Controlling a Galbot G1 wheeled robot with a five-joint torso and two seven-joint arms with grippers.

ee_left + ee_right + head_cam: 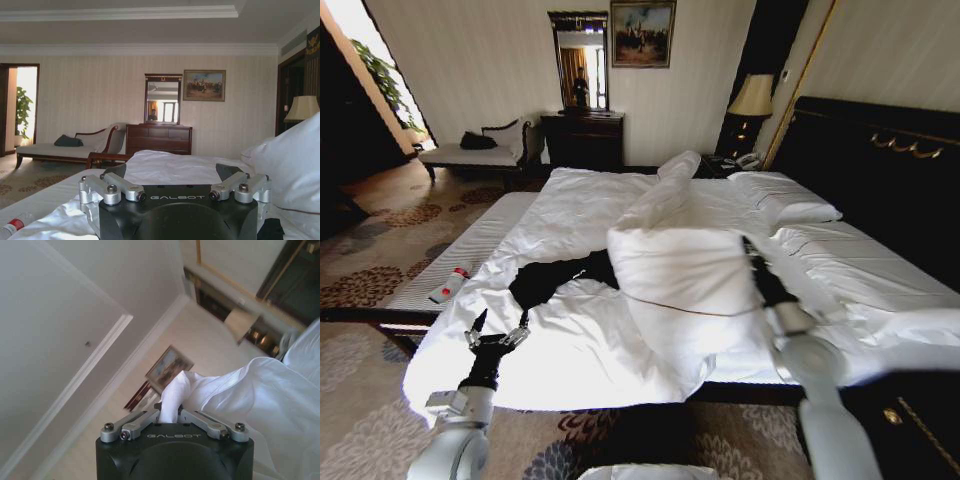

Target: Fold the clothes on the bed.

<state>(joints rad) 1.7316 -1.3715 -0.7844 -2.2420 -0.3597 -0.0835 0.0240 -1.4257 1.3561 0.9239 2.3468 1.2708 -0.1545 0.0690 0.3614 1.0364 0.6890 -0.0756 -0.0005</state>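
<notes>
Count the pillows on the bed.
2: flat white pillows beside the dark headboard. The rumpled white duvet may hide others.

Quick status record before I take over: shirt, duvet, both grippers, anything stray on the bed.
clothes: black T-shirt lying crumpled on the bed, partly covered by the white duvet
duvet: a fold lifted high above the mattress
right gripper: raised, shut on a bunch of duvet fabric
left gripper: open, low at the near edge of the bed, short of the T-shirt, holding nothing
stray item: small bottle with red label on the striped bench left of the bed
</notes>
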